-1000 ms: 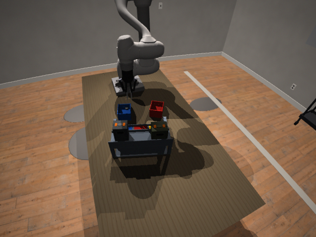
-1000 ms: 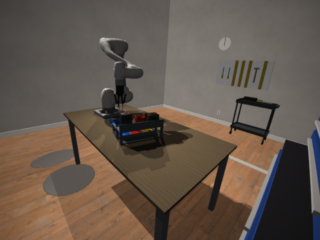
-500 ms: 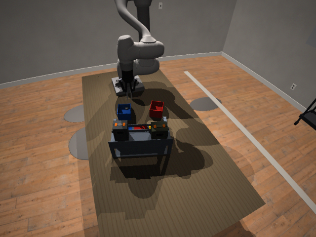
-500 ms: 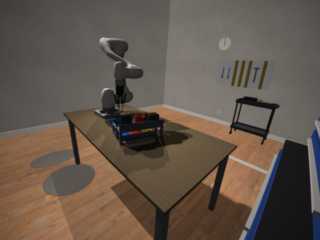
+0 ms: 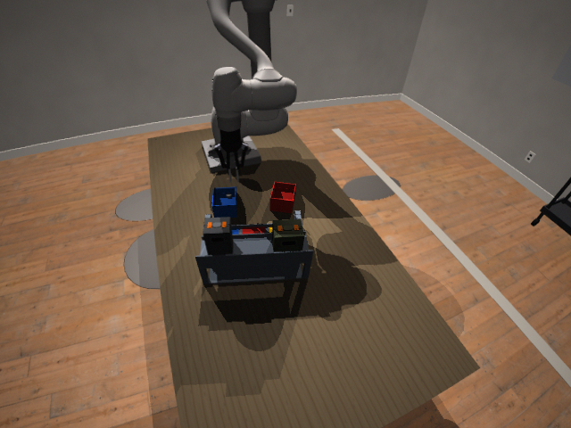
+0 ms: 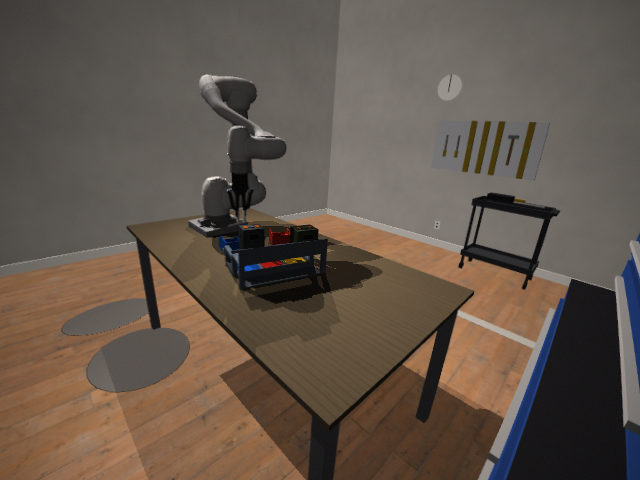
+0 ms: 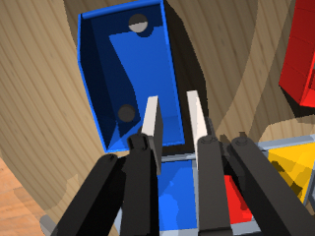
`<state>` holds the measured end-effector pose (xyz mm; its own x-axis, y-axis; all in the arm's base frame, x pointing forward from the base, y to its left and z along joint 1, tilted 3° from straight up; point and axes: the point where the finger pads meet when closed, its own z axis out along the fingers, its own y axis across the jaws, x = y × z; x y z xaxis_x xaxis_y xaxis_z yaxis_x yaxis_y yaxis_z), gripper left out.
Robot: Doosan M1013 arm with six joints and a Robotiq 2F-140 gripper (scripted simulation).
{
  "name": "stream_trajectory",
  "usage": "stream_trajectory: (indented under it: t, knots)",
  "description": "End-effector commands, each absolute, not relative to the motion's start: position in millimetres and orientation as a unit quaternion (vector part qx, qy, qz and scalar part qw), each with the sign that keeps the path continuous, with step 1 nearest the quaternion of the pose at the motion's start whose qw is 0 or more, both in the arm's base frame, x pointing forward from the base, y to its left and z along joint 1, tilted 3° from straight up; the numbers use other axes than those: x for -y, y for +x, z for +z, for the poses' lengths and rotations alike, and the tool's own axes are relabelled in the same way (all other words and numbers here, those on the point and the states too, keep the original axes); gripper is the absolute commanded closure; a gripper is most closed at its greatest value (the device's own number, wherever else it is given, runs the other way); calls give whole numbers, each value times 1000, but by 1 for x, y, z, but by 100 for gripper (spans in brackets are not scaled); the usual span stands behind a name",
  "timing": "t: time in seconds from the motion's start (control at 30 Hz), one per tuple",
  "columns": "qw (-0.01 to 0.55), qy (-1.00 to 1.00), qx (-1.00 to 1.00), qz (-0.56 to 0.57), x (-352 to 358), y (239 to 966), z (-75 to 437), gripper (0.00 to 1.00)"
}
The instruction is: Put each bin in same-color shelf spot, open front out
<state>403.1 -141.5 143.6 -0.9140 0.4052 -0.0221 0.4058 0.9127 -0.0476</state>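
Note:
A blue bin (image 5: 224, 201) stands on the table behind the shelf (image 5: 254, 258), and a red bin (image 5: 282, 196) stands to its right. In the wrist view the blue bin (image 7: 128, 73) lies below me with two small round parts inside, and the red bin (image 7: 302, 46) is at the right edge. My gripper (image 5: 234, 171) hangs above the table by the blue bin's far side. Its fingers stand a little apart with nothing between them, over the bin's near right corner. The shelf's blue mark (image 7: 176, 197), red mark (image 7: 236, 200) and yellow mark (image 7: 289, 164) show below.
A dark grey box (image 5: 218, 234) and a green box (image 5: 288, 233) sit on the shelf's top board at its two ends. The arm's base plate (image 5: 230, 155) is behind the bins. A black cart (image 6: 504, 232) stands by the far wall.

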Motion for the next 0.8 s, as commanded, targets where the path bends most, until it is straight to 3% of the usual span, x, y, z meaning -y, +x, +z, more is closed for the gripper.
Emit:
stream_trajectory:
  t: [0.0,0.77]
  knots:
    - [6,207,-978,-26,142,403,137,76]
    - [6,207,-978,-26,144,403,99,76]
